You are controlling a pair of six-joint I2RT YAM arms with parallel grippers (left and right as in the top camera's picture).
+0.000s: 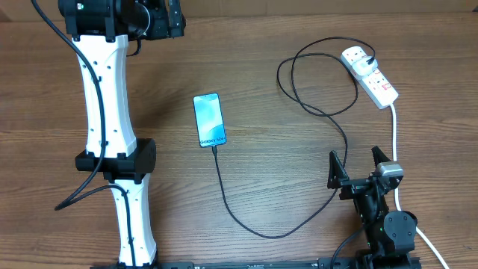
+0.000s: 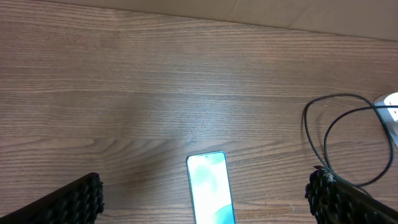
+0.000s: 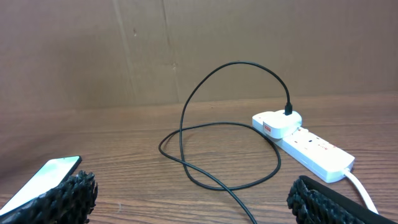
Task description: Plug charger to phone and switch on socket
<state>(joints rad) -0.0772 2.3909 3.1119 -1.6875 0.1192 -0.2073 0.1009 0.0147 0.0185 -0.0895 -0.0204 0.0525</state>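
Note:
The phone (image 1: 209, 120) lies flat mid-table with its light blue screen up. It also shows in the left wrist view (image 2: 211, 188) and at the left edge of the right wrist view (image 3: 43, 177). The charger's thin black cable (image 1: 278, 235) meets the phone's bottom edge, sweeps right and loops up to a white plug (image 1: 356, 57) seated in the socket (image 1: 377, 84), a white power strip. The strip also shows in the right wrist view (image 3: 314, 151). My left gripper (image 2: 205, 185) is open, high up and behind the phone. My right gripper (image 1: 356, 161) is open and empty, well above the table, short of the cable loop (image 3: 217, 180).
The strip's thick white cord (image 1: 394, 142) runs down past my right arm towards the front right corner. My left arm (image 1: 104, 112) stretches along the table's left side. A brown wall (image 3: 186, 50) stands behind the table.

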